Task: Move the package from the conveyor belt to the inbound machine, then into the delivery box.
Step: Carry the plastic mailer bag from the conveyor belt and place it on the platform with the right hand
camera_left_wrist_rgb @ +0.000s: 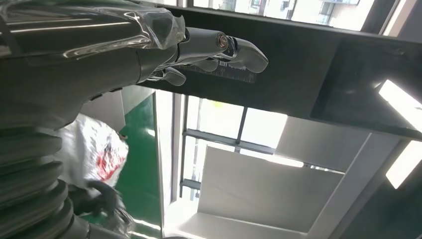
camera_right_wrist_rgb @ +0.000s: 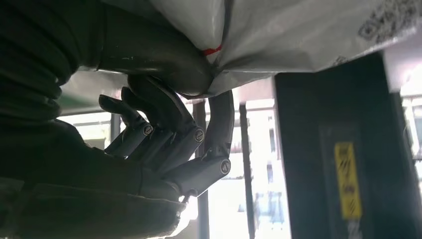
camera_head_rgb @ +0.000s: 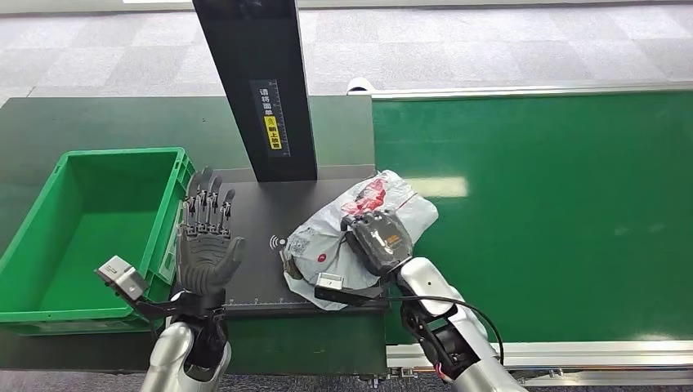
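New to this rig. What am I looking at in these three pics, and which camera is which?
It is a humanoid robot with two arms. The wide picture is from its head, looking down. The right hand grips a grey package over the black scanner plate of the inbound machine, whose black post rises behind. The green conveyor belt lies to the right and the green box to the left. The left hand is empty, its fingers spread. The other two pictures come from wrist cameras and are rotated. The right wrist one shows fingers pinching the package's edge.

one package (camera_head_rgb: 368,224), one green crate (camera_head_rgb: 90,237), two hands (camera_head_rgb: 204,237)
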